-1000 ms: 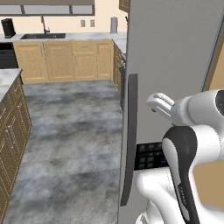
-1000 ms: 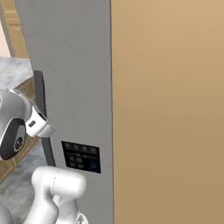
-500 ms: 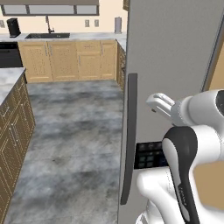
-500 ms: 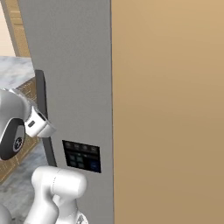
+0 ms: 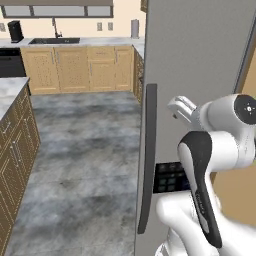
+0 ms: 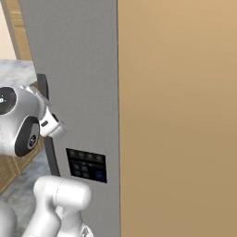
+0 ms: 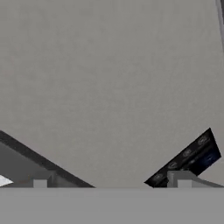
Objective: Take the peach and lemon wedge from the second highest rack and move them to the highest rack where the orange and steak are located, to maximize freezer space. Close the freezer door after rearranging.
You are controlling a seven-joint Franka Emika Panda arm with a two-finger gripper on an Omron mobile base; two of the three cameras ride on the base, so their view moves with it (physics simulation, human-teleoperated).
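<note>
Left base view: the freezer door (image 5: 200,55), a tall flat mid-grey panel, stands shut and fills the right half of the scene, with its long dark handle (image 5: 148,160) running down its left edge. A dark control panel (image 5: 169,177) with small buttons sits low on the door face. The white arm rises from the lower right, and its claw (image 5: 179,107) points at the door face just right of the handle, close to the panel without a visible grip on anything. To the left lies a grey mottled floor (image 5: 85,150); wooden cabinets (image 5: 75,67) line the far wall under a pale table top bearing a sink (image 5: 47,41), and a second cabinet run (image 5: 12,145) stands at the near left.

Right base view: the same door (image 6: 78,60) occupies the left part, its control panel (image 6: 86,164) below mid-height, with a broad tan wall panel (image 6: 180,115) to its right. The handle (image 6: 45,111) shows as a dark strip partly hidden by the arm.

Hand view: the grey door face (image 7: 109,74) lies directly ahead, and the control panel (image 7: 188,159) appears at the lower right. The two fingertips (image 7: 40,181) stand wide apart, so the claw is released and empty.
</note>
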